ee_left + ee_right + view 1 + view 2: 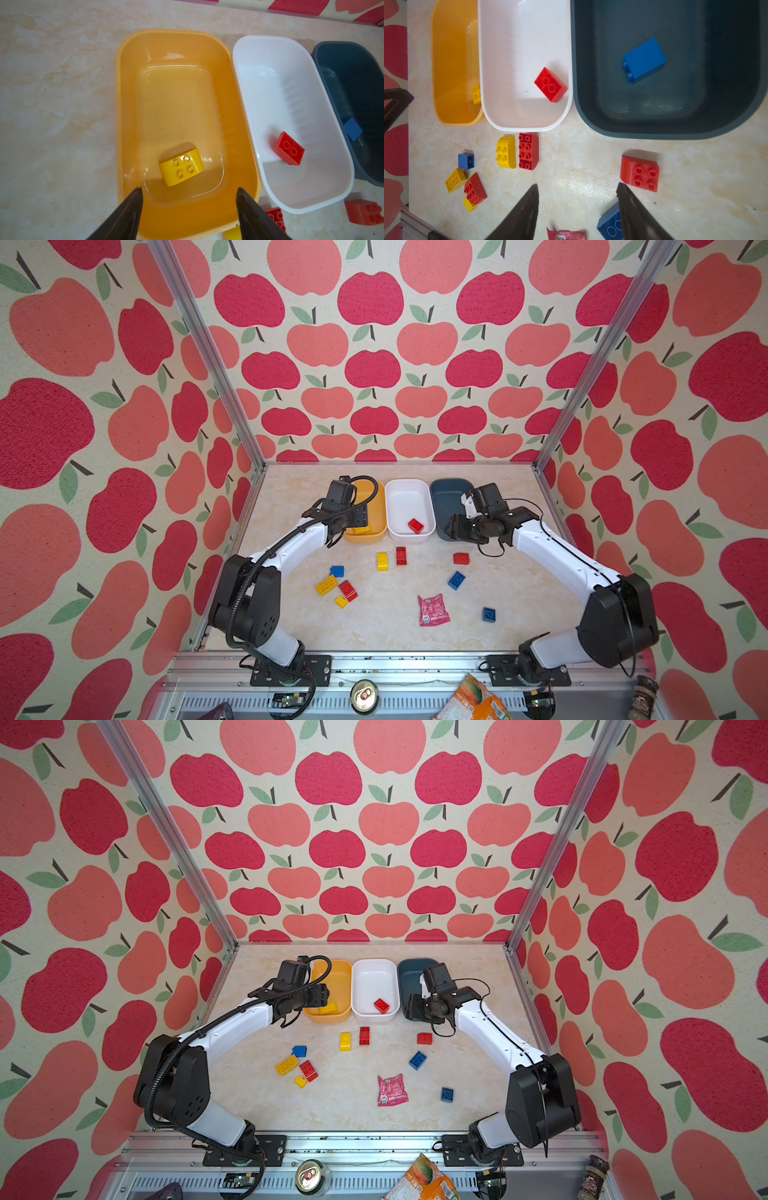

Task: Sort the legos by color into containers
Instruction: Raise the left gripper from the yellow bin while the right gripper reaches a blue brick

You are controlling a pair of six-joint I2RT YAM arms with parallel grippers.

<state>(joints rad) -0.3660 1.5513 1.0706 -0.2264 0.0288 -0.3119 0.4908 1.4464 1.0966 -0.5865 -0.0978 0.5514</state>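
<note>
Three bins, one brick in each

Top views: the yellow bin (368, 536), white bin (405, 502) and dark bin (444, 497) stand in a row at the far side of the bench (386, 630). Nine loose bricks (382, 561) and a pink packet (433, 610) lie nearer.

Left wrist view: the left claw (189, 190) gapes empty over the yellow bin, with a yellow brick (181, 167) lying just beyond its tips.

Right wrist view: the right claw (577, 185) gapes empty over bare bench, near a red brick (640, 173). A blue brick (644, 59) lies in the dark bin.
</note>
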